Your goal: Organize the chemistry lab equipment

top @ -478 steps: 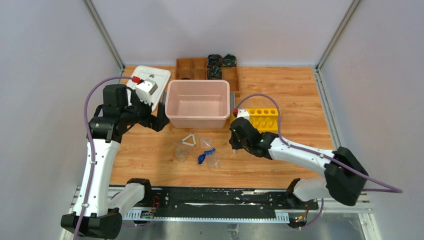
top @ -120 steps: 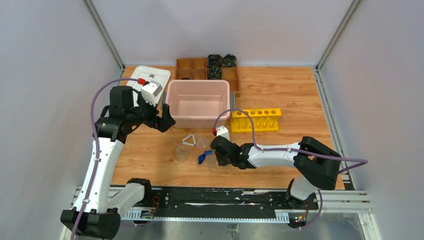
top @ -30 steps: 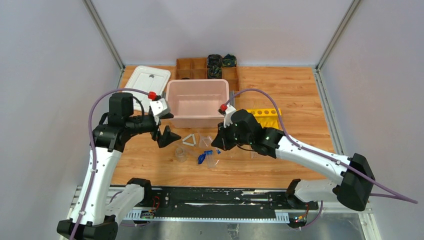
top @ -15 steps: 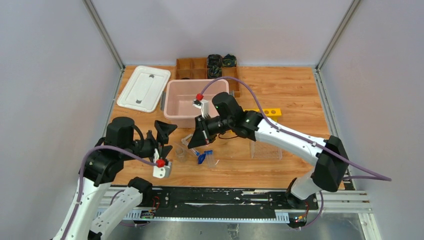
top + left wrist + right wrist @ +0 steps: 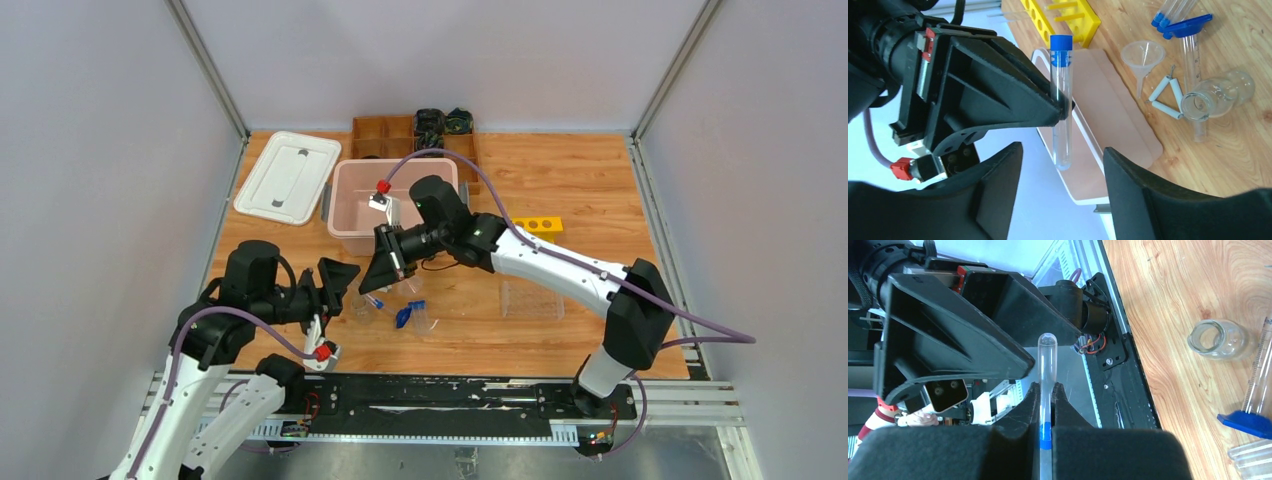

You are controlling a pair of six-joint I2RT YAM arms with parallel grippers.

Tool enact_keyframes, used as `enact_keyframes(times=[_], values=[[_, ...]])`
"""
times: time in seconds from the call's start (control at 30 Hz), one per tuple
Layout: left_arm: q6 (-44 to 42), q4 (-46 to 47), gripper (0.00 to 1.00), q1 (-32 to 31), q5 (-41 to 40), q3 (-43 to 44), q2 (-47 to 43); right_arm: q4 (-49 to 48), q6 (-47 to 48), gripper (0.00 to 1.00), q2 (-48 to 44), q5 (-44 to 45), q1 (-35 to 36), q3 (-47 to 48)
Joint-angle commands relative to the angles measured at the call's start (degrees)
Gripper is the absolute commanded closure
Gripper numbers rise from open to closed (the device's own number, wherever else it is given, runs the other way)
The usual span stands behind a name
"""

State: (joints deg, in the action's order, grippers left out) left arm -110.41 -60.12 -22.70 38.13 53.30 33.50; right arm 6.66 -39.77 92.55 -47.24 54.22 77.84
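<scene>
Wood tabletop (image 5: pixel 600 170); tube (image 5: pixel 1255 375) with graduation marks

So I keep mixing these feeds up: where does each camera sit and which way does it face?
Top external: above and behind, facing down on the table; left arm, right arm show.
Left wrist: on the left arm, facing the right gripper; own open fingers frame it.
Right wrist: faces the left gripper; own fingers pinch the tube.
Shared: both wrist views show the tube.
</scene>
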Motion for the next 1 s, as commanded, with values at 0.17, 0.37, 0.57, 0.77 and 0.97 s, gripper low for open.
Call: enact_keyframes(times=[0.17,0.37,0.57,0.77,0.97], values=[[-0.5,0.6,0.49,-0.4,-1.8,2.8,2.3,-4.1,-3.7,1.0,2.1,-2.1,-0.7,3.3],[0.0,0.6,0.72,-0.4,-3.0,3.0,2.9,-6.2,-5.6,1.0,2.7,-2.4,-0.6,2.5],[-1.0,0.7,0.87,-0.4,-3.2,2.5,3.1,-6.2,-6.1,0.88,3.1,-2.7,-0.5,3.0],[7.9,3.3,1.0,-0.4,-5.0,2.1,4.0,-2.6,-3.3,0.33,-0.2,1.8,-2.8,3.1],[45.2,18.0,1.0,-0.4,-8.4,2.3,7.2,5.2,3.3,0.2,-8.7,16.8,-7.1,4.1]])
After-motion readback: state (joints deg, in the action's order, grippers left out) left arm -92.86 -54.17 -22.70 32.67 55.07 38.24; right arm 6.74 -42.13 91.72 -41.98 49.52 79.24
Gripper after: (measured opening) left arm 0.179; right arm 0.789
